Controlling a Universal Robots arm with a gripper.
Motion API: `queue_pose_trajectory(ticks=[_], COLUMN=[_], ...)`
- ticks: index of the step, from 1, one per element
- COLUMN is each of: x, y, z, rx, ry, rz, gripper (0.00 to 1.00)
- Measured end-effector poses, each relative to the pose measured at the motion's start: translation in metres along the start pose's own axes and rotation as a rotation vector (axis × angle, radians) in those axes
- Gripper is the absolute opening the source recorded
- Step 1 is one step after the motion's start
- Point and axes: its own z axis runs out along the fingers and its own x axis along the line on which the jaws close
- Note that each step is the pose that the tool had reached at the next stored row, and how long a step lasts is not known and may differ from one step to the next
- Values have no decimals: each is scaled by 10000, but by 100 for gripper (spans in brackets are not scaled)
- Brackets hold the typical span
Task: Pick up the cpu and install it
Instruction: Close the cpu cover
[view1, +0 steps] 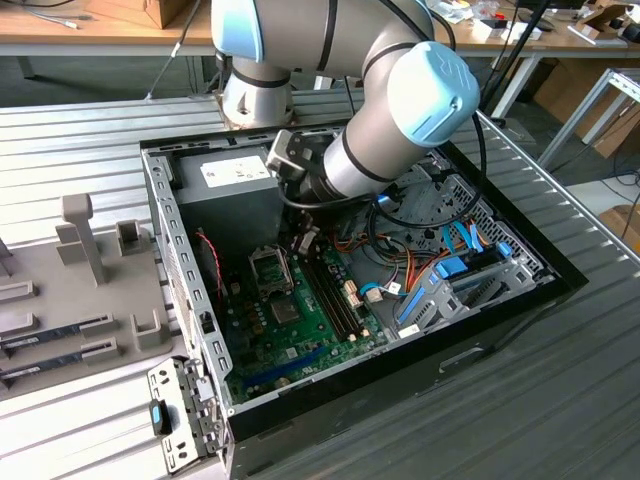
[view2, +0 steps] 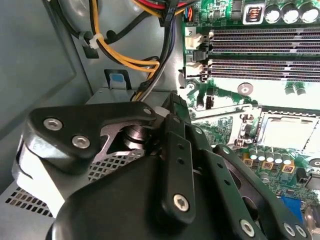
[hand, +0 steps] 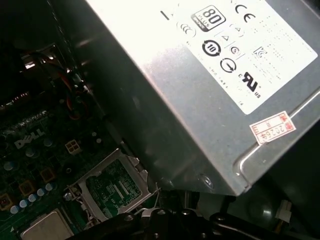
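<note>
**Claw hanging inside the case beside the socket, cpu lying in the socket**

The arm (view1: 400, 110) is reaching down into the open computer case (view1: 165, 230), and its gripper (view1: 303, 240) is hanging low over the motherboard (view1: 290, 320), just beside the grey power supply (view1: 235, 190). In the exterior view it is sitting just to the exterior view's right of the processor socket, above the far end of the memory slots (view2: 265, 40).

The cpu (view2: 289, 132) is lying flat in the socket, its silver-grey top facing up. It is showing in both wrist views (hand: 45, 227), apart from the gripper (view2: 172, 107). The socket's metal load plate (hand: 112, 187) is standing swung open next to the chip, between it and the power supply's wall (hand: 210, 75).

The claw is pressed together. It is gripping nothing that is showing.
</note>
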Motion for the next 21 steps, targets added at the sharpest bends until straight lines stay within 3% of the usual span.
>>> queue_pose_trajectory(ticks=[14, 21], x=[6, 56], y=[-40, 10], z=[85, 98], rx=[-55, -88], ry=[-62, -110], rz=[-13, -26], gripper=[11, 11])
